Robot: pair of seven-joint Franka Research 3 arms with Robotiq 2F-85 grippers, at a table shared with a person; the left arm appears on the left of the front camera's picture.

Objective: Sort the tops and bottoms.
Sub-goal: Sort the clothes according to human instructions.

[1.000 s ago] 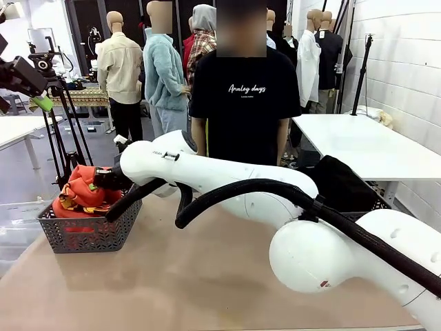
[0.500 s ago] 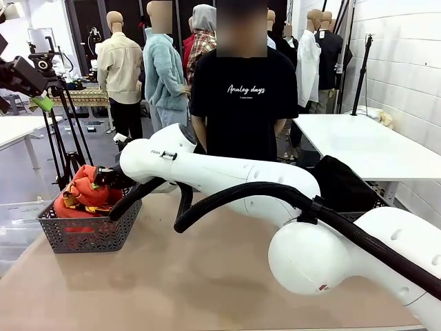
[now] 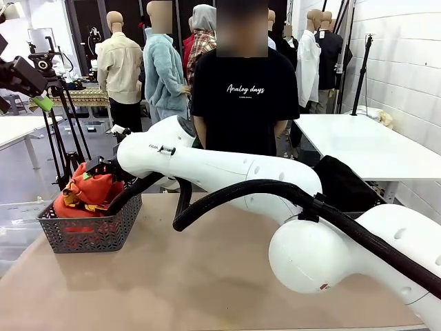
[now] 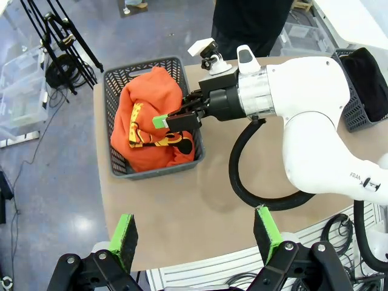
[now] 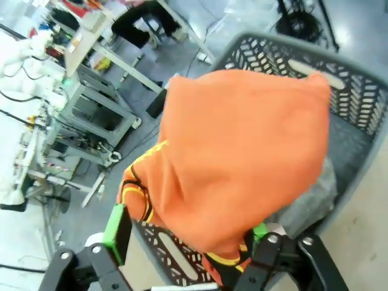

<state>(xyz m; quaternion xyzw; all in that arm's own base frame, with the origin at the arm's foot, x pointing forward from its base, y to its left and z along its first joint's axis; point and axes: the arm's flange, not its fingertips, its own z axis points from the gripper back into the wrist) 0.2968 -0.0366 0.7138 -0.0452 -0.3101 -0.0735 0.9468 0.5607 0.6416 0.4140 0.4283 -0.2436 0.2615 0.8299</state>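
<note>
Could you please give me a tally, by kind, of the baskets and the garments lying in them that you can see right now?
Dark grey perforated plastic baskets: 2
Orange-red soft cloth garment with yellow print: 1
Light grey soft cloth garment: 1
Black soft cloth garments, heaped: count cannot be told
Total: 4 plus the black heap

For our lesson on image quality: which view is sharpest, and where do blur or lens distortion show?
Left wrist view: sharpest, though wide-angle bending curves the table edge. Right wrist view: orange top close and soft, basket rim bowed. Front view: the right arm's near white shell looms large.
</note>
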